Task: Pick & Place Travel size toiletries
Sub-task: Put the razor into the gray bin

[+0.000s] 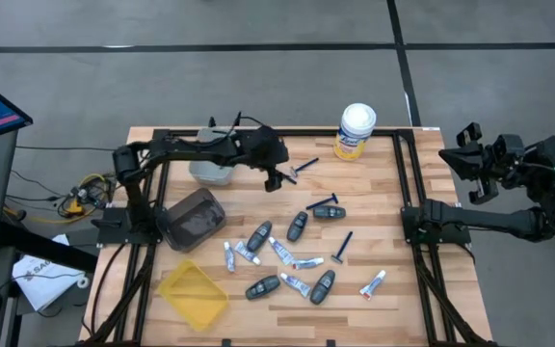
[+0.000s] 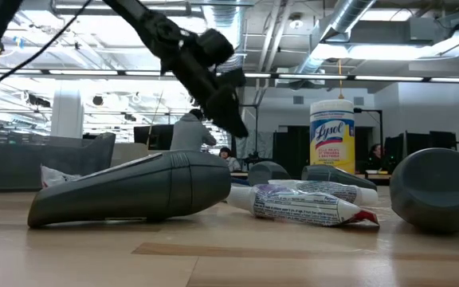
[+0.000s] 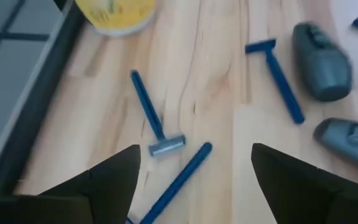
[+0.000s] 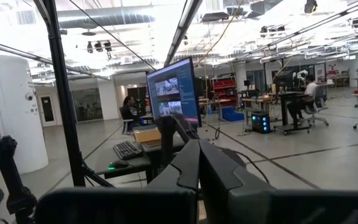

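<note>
The left end effector, fingers spread, hovers over a razor near the yellow canister, probably lining up a pick, while the right end effector waits clenched off the counter.

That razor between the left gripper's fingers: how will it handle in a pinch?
The razor looks like thin rigid plastic, so probably stiff and light. It lies flat on the table, leaving little to grab; the smooth handle may slip or pivot.

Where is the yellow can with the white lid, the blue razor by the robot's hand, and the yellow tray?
yellow can (image 1: 356,132), high view, on its white lid.
blue razor (image 3: 149,114), left wrist view, on the middle of its handle.
yellow tray (image 1: 193,293), high view, on its bare floor.
</note>
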Available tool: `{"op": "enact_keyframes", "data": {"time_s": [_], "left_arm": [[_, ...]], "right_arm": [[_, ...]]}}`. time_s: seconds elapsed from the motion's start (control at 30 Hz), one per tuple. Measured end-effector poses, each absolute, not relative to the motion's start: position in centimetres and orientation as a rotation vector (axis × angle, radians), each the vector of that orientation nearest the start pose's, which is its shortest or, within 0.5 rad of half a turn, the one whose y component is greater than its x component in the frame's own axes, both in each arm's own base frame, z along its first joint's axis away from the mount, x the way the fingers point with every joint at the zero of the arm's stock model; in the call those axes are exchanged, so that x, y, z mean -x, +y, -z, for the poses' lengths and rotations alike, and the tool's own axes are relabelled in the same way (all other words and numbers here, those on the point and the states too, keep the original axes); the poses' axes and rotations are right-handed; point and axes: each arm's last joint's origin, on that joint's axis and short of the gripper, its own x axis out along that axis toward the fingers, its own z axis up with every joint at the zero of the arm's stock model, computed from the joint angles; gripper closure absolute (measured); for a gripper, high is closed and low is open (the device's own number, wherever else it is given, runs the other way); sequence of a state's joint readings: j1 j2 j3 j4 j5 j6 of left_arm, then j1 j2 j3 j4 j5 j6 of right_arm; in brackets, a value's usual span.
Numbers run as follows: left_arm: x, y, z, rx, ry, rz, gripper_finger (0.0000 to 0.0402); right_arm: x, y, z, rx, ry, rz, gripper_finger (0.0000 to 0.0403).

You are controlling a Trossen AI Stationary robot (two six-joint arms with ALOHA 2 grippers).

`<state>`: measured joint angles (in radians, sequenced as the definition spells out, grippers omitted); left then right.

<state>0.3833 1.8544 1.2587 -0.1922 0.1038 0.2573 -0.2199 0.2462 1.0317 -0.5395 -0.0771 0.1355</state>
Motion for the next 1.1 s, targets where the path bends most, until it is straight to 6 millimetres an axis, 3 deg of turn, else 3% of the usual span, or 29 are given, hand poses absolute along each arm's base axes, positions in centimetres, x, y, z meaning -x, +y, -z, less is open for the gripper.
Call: {"op": "enact_keyframes", "data": {"time_s": [0.57,0.9,1.1], "left_arm": [[-38.0,15.6,-13.5,-0.056,0.954,-0.142,0.0100],[-37.9,15.5,-12.9,-0.036,0.992,-0.176,0.0103],[-38.0,14.4,-12.8,-0.011,1.021,-0.157,0.0144]], "right_arm": [[1.1,0.5,-40.7,-0.120,-0.255,0.122,0.0403],[1.1,0.5,-40.7,-0.121,-0.255,0.122,0.0403],[1.1,0.5,-40.7,-0.120,-0.255,0.122,0.0403]]}}
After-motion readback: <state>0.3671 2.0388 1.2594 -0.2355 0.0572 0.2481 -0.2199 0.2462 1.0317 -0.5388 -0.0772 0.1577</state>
